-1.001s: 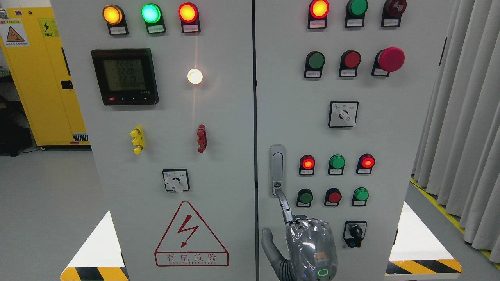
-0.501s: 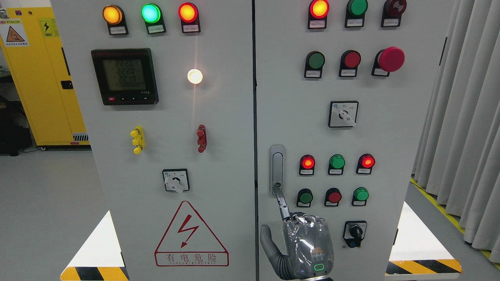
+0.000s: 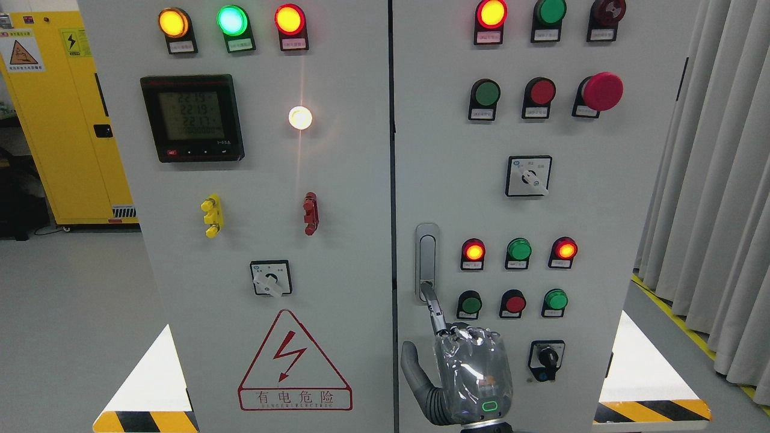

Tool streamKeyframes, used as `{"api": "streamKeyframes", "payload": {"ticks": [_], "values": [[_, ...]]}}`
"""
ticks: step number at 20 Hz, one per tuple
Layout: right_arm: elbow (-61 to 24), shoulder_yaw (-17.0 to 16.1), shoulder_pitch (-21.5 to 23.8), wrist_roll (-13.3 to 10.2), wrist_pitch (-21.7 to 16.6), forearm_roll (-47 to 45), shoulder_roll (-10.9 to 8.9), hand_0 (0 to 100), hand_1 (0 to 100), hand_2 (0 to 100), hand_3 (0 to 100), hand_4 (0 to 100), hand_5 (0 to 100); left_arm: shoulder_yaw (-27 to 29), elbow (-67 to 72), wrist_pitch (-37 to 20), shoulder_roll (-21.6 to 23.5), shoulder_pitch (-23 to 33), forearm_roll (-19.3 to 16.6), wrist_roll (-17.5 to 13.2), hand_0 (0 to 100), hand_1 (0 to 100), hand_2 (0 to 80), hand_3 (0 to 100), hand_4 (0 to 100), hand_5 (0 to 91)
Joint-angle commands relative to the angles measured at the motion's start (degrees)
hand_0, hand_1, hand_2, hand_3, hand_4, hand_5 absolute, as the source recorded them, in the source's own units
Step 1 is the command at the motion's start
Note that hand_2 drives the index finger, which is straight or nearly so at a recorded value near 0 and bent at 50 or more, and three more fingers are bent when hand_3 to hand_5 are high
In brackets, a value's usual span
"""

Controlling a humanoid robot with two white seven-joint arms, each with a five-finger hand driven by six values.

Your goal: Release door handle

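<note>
Forefinger of right hand (image 3: 472,376) touches door handle (image 3: 426,255) bottom end.

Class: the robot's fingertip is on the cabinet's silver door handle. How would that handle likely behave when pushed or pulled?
The door handle looks like polished metal, so probably rigid and somewhat slippery. It sits recessed in the door, so likely hard to grip. Only one finger of the right hand touches it.

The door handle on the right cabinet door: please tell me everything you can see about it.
The door handle is a narrow, upright, silver-grey metal piece with rounded ends, lying flush in a recessed frame near the left edge of the right cabinet door. A small round lock or button sits at its lower end. It looks closed, not swung out. The right hand is below it, one extended finger touching that lower end; the other fingers are curled.
</note>
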Motion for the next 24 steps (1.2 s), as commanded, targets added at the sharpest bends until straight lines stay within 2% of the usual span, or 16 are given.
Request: {"api": "streamKeyframes", "payload": {"ticks": [1,24], "values": [[0.9,-0.1,-0.3,0.0,0.1,-0.1,0.12,65,39,3,100,100,100,0.0,-0.9,0.0,0.0,0.0,0.0,0.0,12,56,0.0,0,0,0.0],[1.5,-0.7,-0.9,0.1,0.5,-0.3,0.12,67,39,4,100,100,100,0.0,-0.9,0.0,0.0,0.0,0.0,0.0,12,56,0.0,0,0,0.0]]}}
